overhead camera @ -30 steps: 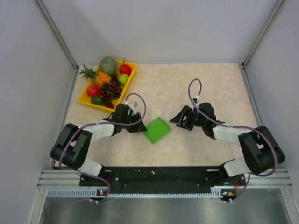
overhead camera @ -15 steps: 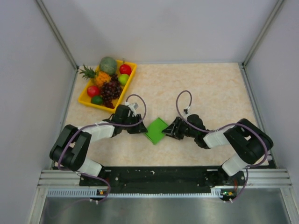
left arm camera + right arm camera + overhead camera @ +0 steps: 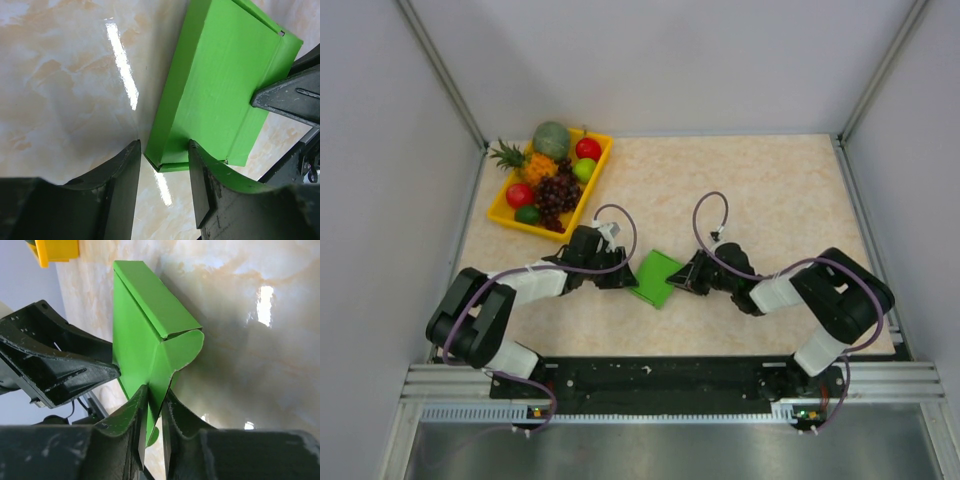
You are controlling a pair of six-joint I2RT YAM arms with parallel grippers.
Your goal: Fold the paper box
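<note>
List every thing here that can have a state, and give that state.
paper box, folded into a flat box, one end flap sticking out untucked.
left gripper, fingers either side of the box's near corner; whether they clamp it cannot be told.
right gripper, shut on the end flap.
fruit tray, loaded with fruit.

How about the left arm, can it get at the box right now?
Probably yes. The left gripper is open with a corner of the box between its fingers and nothing in between. The right gripper seems to pinch the box on the opposite side, clear of that corner.
</note>
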